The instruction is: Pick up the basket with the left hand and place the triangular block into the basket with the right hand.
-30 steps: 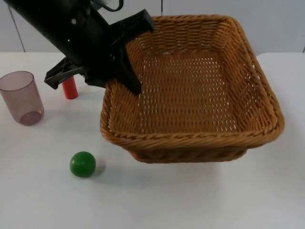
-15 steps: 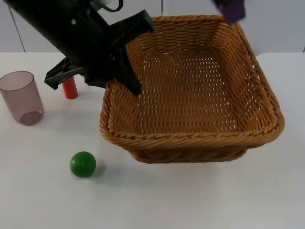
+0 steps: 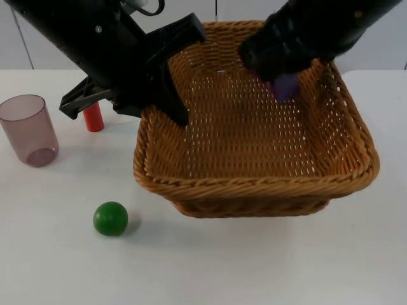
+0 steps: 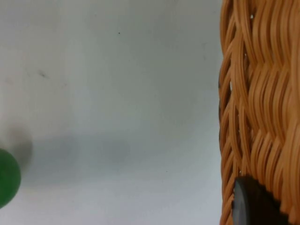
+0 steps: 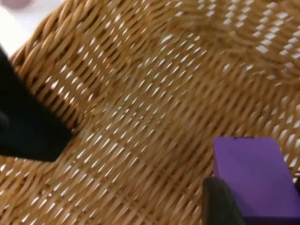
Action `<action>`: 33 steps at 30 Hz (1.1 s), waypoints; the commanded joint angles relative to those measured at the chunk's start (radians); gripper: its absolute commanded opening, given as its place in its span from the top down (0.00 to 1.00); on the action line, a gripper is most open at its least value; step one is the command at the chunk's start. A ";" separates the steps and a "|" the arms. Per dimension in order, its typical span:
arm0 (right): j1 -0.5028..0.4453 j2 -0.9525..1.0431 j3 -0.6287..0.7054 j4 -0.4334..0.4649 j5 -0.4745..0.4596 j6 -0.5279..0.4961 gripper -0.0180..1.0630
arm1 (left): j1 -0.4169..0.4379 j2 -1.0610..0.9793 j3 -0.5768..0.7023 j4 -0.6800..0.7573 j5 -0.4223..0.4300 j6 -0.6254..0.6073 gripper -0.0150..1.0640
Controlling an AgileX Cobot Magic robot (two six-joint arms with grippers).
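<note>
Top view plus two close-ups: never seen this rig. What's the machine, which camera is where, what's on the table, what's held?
It is a robot with two black arms at a white table. One picture looks down from a fixed camera; the other two come from cameras on the arms' wrists. The left gripper clamps the rim of a wicker basket, holding it tilted. The right gripper is over the basket, holding a purple block, which the right wrist view shows close up. On the table lie a green ball, a red cylinder and a translucent cup.

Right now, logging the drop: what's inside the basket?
The basket has a bare wicker floor. The right gripper holds the purple block above it. The left gripper clamps the rim.
</note>
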 commanded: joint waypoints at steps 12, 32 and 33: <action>0.052 0.046 -0.009 0.015 -0.014 -0.088 0.98 | -0.005 -0.008 -0.003 -0.039 -0.018 0.003 0.99; 0.052 0.046 -0.009 0.007 -0.004 -0.059 0.02 | -0.005 -0.008 -0.003 -0.039 -0.016 0.003 0.99; 0.052 0.046 -0.009 0.005 -0.012 -0.059 0.02 | -0.005 -0.008 -0.003 -0.039 -0.016 0.003 0.99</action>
